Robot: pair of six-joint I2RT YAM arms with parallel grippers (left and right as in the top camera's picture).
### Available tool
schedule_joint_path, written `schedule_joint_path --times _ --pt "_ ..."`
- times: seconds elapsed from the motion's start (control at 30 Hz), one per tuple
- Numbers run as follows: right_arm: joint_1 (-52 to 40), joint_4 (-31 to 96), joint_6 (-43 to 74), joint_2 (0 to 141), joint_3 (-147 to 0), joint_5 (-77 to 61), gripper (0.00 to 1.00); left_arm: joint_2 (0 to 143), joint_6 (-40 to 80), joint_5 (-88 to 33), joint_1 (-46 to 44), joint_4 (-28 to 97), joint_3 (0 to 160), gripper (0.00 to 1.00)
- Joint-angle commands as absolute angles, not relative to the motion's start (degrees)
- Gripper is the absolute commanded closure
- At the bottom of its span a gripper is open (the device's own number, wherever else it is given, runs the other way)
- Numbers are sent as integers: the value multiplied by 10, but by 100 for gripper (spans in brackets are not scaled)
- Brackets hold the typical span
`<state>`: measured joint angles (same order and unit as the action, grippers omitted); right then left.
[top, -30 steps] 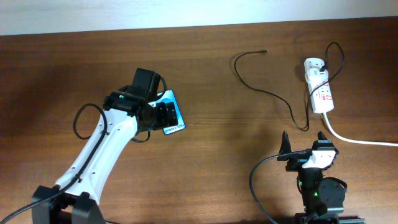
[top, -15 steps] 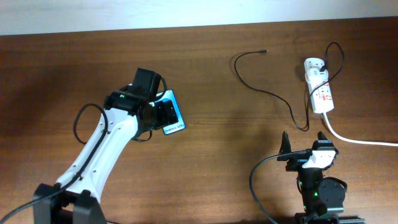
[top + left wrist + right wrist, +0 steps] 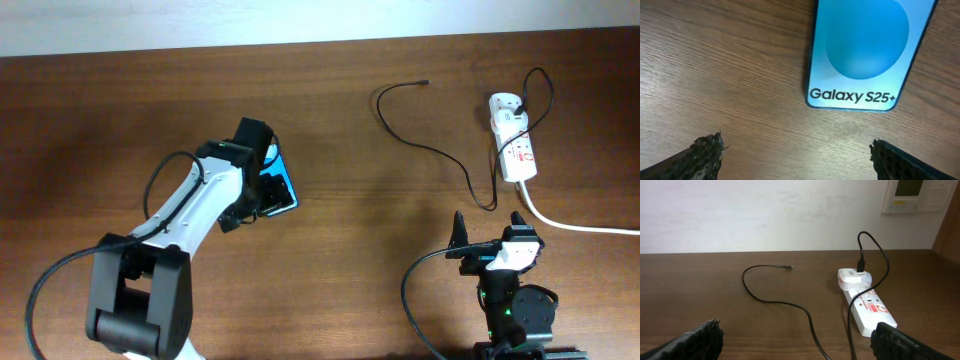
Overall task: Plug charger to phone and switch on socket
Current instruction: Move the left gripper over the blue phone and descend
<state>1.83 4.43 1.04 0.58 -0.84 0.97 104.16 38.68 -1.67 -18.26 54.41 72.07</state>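
Note:
The phone (image 3: 284,192) lies flat on the wooden table, its blue screen up. In the left wrist view the phone (image 3: 865,50) fills the top, reading "Galaxy S25+". My left gripper (image 3: 256,198) (image 3: 797,147) is open and empty just short of the phone's near end, not touching it. The charger (image 3: 437,151) (image 3: 780,302) is a thin black cable looping across the table, its plug tip (image 3: 425,83) (image 3: 789,268) lying free at the far side. Its other end goes into an adapter on the socket (image 3: 513,140) (image 3: 867,305). My right gripper (image 3: 488,228) (image 3: 797,330) is open and empty, near the front edge.
The socket's thick white cord (image 3: 570,225) runs off to the right edge. A pale wall borders the table's far edge. The right arm's own black cable (image 3: 410,290) loops beside its base.
My left arm has swung its wrist to the right, so it now covers more of the phone. The right arm, cable and socket have not moved.

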Motion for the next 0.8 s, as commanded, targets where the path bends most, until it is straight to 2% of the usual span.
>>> schedule_joint_path --times 0.0,0.77 --pt "18 46 7 2 -3 8 2 1045 395 -28 -187 541 730 1" --pt "18 46 7 2 -3 8 2 1045 394 -25 -213 523 733 1"
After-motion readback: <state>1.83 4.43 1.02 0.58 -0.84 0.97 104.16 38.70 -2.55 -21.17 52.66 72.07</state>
